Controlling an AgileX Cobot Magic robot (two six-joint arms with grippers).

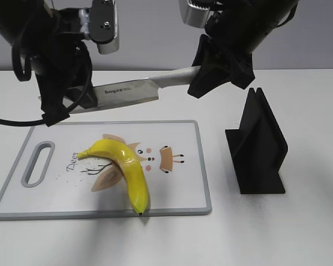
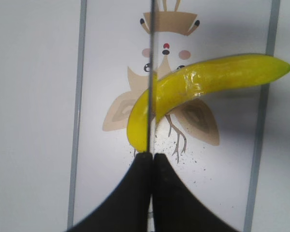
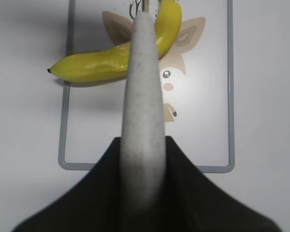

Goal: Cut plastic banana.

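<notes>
Both grippers hold the knife above the banana: right gripper clamps the handle, left gripper pinches the blade. Uneven descent could twist the blade off-line.

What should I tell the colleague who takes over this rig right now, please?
Right tool: shut on the knife handle, holding it level above the cutting board.
Left tool: shut on the blade tip.
Plastic banana: lies whole on the board, dark tip over the near edge. In the left wrist view the blade lines up across its stem half.
Knife stand: empty, right of the board.
Done: knife is out of the stand and over the banana.
Left: lower the knife and cut.
</notes>
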